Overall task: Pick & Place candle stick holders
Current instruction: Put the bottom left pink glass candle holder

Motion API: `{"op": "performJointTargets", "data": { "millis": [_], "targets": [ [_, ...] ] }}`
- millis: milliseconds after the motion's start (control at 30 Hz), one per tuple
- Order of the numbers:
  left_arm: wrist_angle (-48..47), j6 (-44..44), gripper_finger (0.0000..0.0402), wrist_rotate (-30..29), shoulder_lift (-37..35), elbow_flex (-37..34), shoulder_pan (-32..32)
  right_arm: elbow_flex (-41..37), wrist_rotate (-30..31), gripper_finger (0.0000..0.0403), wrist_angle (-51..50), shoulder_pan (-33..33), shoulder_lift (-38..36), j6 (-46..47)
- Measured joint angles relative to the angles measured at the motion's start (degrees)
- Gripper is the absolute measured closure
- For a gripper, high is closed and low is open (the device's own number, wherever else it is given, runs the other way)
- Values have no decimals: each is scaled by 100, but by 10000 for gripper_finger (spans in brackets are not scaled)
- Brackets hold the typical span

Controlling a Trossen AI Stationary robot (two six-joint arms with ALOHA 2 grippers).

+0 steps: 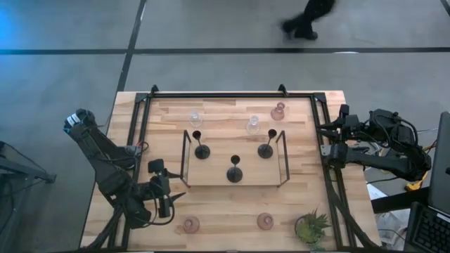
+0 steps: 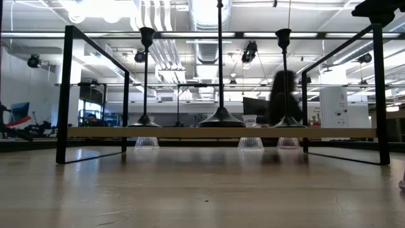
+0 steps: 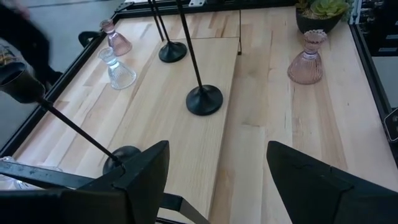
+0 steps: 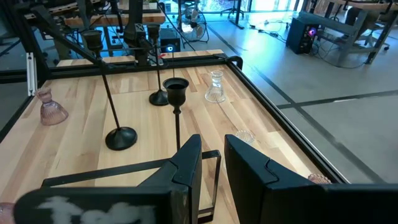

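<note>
Three black candle stick holders (image 1: 202, 150) (image 1: 235, 172) (image 1: 266, 149) stand by their round bases on a raised wooden board (image 1: 214, 176) in a black wire rack. Two clear glass holders (image 1: 195, 118) (image 1: 253, 125) and a pink one (image 1: 278, 111) stand on the table beyond it. Two more pink ones (image 1: 190, 225) (image 1: 265, 221) stand near the front edge. My left gripper (image 1: 171, 197) (image 3: 217, 180) hovers open at the rack's near left corner, holding nothing. My right gripper (image 1: 329, 149) (image 4: 212, 165) waits at the table's right edge, a narrow empty gap between its fingers.
A small green potted plant (image 1: 311, 226) stands at the near right corner. A black frame (image 1: 232, 95) borders the table. The rack's upright wires (image 2: 63, 95) rise around the board. A person (image 1: 306, 21) passes on the floor beyond the far edge.
</note>
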Motion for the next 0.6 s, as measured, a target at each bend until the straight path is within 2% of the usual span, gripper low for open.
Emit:
{"op": "performJointTargets", "data": {
  "millis": [100, 333, 600],
  "targets": [
    [0, -32, 129, 70, 0, 0, 0, 0, 0, 339, 0, 0, 0, 1],
    [49, -433, 129, 797, 46, 0, -24, 0, 0, 339, 0, -1, 0, -1],
    [-345, -2675, 129, 815, 84, -131, -57, 0, 0, 339, 0, -1, -1, 1]
  ]
}}
